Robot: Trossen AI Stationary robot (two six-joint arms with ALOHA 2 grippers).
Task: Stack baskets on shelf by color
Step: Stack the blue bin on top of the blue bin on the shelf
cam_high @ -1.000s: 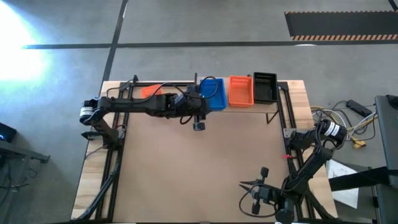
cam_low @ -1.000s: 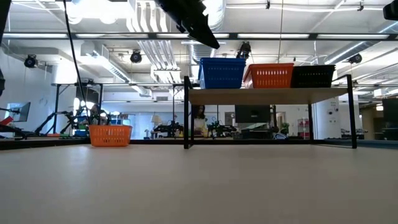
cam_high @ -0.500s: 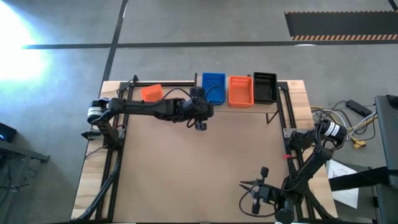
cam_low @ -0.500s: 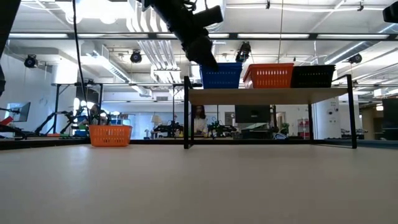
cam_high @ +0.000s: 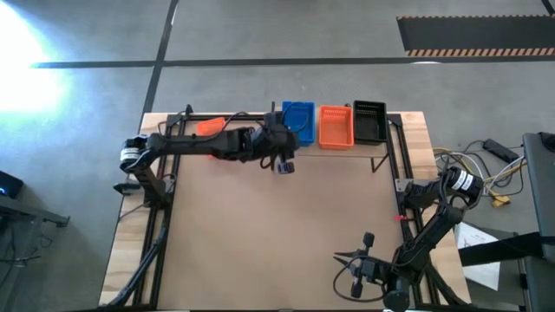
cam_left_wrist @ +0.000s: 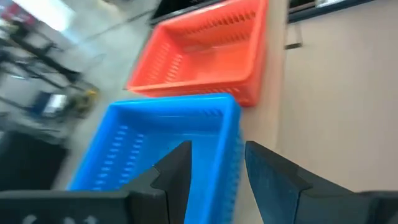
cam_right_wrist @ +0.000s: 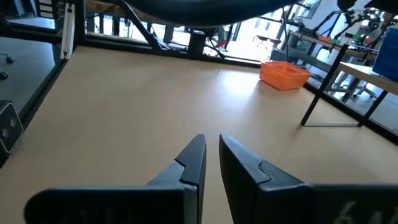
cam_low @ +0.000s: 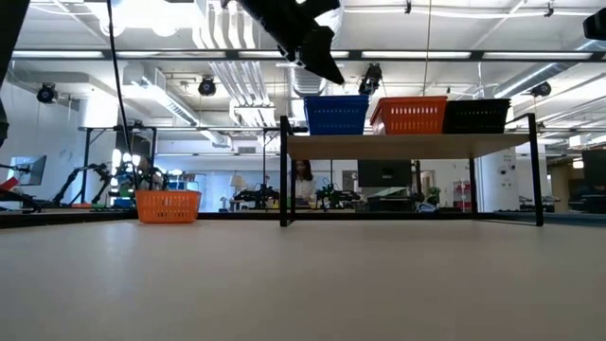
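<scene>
On the shelf (cam_low: pixel 407 144) at the table's far edge, a blue basket (cam_high: pixel 299 120), an orange basket (cam_high: pixel 336 126) and a black basket (cam_high: pixel 370 121) stand side by side on their bottoms. Another orange basket (cam_high: pixel 211 127) rests on the tabletop left of the shelf. My left gripper (cam_low: pixel 333 76) hovers open just above the blue basket's near wall (cam_left_wrist: pixel 231 134). One finger is over the inside and one over the outside, clear of the rim. My right gripper (cam_high: pixel 342 258) waits shut near the table's front right.
The shelf's thin black legs (cam_low: pixel 284 175) stand between the near tabletop and the far edge. Black frame rails run along the table's left and right sides (cam_high: pixel 403 165). The wide wooden tabletop (cam_high: pixel 277 234) stretches between the two arms.
My left gripper has gone toward the table's far edge and a little right, dipping to the blue basket's rim and rising again. The blue basket now sits farther back on the shelf and stands lower than before.
</scene>
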